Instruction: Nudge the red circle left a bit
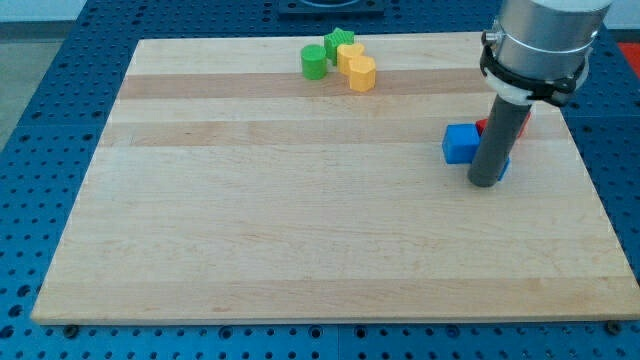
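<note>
Pale wooden board (300,220) on a blue pegged bench carries a green-and-yellow cluster (340,60) near the view's top. At the view's right my tip (487,183) stands on the board, holding nothing, against a blue block (460,143). Behind the rod only slivers of red (481,127) show, probably the red circle. I judge this the approach step: next the tip must get to the circle's right side and push gently leftward.
</note>
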{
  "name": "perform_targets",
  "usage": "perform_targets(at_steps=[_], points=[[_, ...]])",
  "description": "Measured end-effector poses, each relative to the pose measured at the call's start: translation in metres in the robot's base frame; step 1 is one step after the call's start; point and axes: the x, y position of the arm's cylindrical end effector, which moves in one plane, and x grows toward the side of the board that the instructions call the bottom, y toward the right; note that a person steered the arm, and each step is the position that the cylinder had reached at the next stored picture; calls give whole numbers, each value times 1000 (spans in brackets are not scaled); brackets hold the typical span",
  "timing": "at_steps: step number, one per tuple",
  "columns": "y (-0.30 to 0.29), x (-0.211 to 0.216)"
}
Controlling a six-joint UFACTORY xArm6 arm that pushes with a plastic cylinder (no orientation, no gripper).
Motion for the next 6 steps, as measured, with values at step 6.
perform_targets(at_steps=[6], points=[[95,-59]])
